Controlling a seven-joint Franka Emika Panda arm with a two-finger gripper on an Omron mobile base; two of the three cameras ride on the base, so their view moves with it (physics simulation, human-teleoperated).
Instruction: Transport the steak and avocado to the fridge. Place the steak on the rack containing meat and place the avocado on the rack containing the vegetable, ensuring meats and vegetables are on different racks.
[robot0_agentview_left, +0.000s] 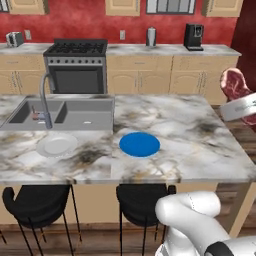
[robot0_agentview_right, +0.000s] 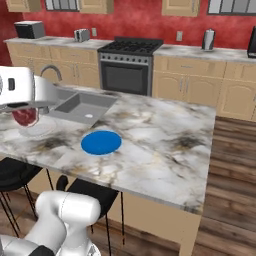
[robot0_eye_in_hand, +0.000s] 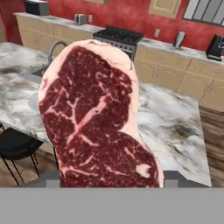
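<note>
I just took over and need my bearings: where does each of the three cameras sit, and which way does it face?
Left base view: behind the arm's left, facing the marble island counter with its round blue plate; white arm link lower right, red marbled steak at the right edge.
Right base view: behind the arm's right, same island; white arm lower left, steak under the hand at left.
Hand view: on the hand, facing along the gripper; the steak stands close before it.
Shared: both base views show the blue plate, grey sink and black-topped stove.
</note>
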